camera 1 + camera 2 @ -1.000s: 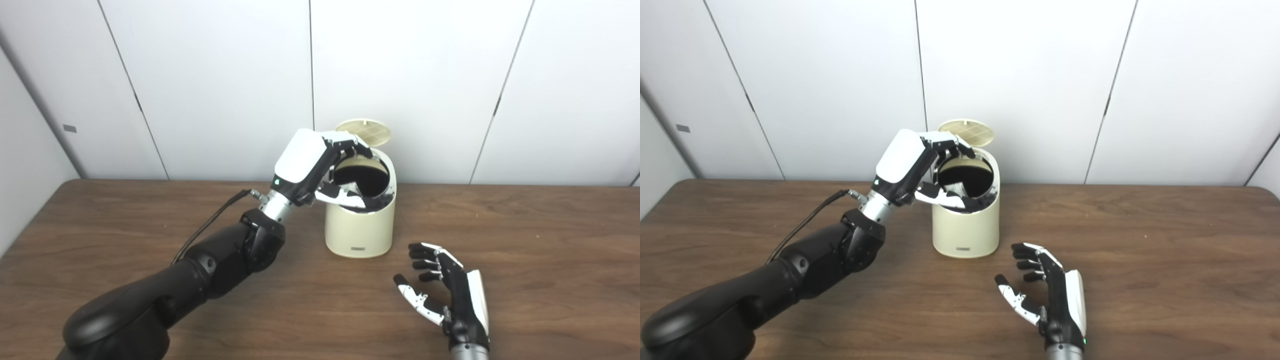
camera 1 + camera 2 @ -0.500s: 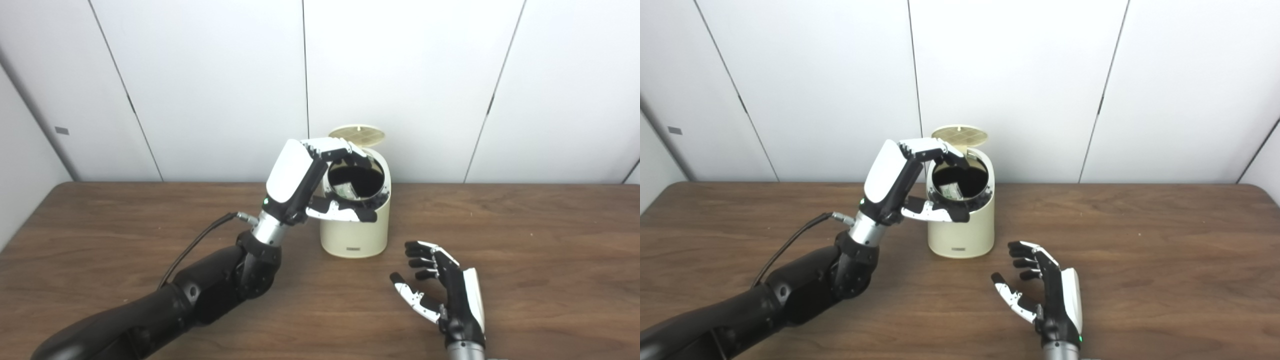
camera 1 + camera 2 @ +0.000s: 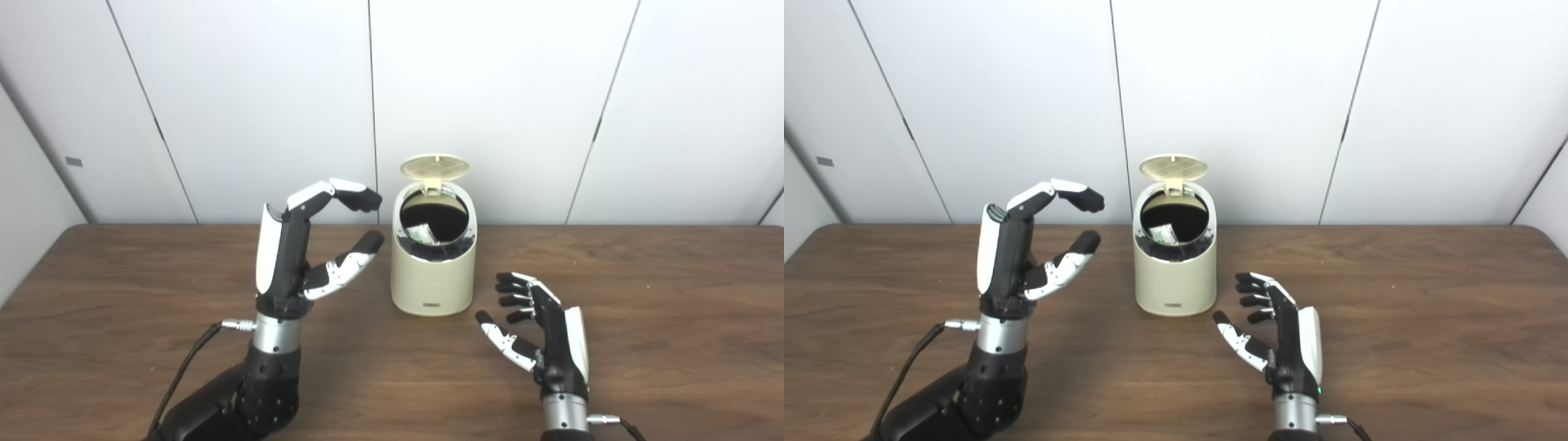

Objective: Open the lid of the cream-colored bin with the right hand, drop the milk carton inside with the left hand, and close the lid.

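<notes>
The cream-colored bin (image 3: pixel 433 275) stands at the back middle of the wooden table, its round lid (image 3: pixel 434 166) tipped up and open behind the dark mouth. A corner of the milk carton (image 3: pixel 421 233) shows inside the bin, low on the left side. My left hand (image 3: pixel 306 251) is raised upright to the left of the bin, open and holding nothing, its fingers curled toward the bin. My right hand (image 3: pixel 539 334) hovers low over the table in front and to the right of the bin, open, fingers spread.
The brown wooden table (image 3: pixel 643 318) stretches wide on both sides of the bin. White wall panels (image 3: pixel 490 92) rise just behind the bin. A black cable (image 3: pixel 184 373) trails from my left wrist.
My left hand has let go of the carton, which now lies in the bin, and has pulled back left and toward me. The right hand edged slightly forward. The camera shifted a little.
</notes>
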Available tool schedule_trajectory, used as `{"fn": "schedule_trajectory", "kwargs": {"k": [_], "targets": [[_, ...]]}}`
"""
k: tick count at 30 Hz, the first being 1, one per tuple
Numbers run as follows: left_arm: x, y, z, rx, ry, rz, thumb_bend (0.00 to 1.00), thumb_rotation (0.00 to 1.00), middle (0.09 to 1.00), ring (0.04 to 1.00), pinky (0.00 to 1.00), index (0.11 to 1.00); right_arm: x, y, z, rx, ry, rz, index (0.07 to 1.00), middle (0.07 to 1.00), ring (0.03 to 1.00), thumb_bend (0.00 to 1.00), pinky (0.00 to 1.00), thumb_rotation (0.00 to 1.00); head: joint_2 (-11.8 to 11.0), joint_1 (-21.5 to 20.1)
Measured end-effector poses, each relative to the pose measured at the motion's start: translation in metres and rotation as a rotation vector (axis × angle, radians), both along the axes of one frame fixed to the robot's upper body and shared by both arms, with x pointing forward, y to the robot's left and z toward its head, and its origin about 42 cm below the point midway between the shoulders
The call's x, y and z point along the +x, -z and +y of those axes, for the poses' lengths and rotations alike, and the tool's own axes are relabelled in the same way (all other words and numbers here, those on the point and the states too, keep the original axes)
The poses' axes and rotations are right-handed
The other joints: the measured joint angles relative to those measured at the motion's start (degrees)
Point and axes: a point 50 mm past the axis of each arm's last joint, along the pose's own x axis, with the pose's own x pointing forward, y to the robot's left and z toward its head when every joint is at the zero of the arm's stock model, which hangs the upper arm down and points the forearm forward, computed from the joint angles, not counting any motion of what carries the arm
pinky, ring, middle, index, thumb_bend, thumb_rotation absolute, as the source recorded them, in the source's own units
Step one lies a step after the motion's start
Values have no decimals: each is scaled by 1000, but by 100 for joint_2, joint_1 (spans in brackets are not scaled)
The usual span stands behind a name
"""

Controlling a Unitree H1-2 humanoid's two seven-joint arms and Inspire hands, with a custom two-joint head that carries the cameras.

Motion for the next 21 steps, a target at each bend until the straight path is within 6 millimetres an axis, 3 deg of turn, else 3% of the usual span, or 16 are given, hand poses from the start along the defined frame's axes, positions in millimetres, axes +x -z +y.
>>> {"fn": "schedule_trajectory", "kwargs": {"k": [2,3,6,8,11,14,18,21], "targets": [[-2,-1,8,-25,15,50,573,650,578,537,485,614,-3,-5,-1,-40,8,-34,816,848,830,382,711,510,-9,9],[-2,1,12,-36,21,83,505,683,638,596,521,655,-4,-7,-4,-66,9,-61,861,884,874,436,773,631,-44,35],[-7,17,22,-57,39,190,377,699,719,673,584,730,-3,-19,-16,-164,5,-155,904,913,901,504,832,749,-88,26],[-14,31,25,-57,54,255,359,716,762,709,618,780,0,-31,-24,-226,5,-218,917,923,906,528,846,796,-88,9],[-23,53,29,-59,66,364,374,782,825,769,682,851,3,-69,-29,-292,-4,-345,928,930,911,517,843,827,-88,-26],[-25,63,28,-75,91,459,424,855,892,852,794,911,2,-119,-18,-357,-47,-479,942,944,936,500,865,884,-132,-96],[-24,72,27,-112,136,579,495,918,944,924,879,956,1,-182,-5,-467,-102,-552,907,919,942,538,844,877,-202,-184],[-28,84,26,-106,166,670,548,966,984,953,888,991,3,-209,-6,-522,-111,-544,908,914,953,596,812,901,-211,-202]]}}
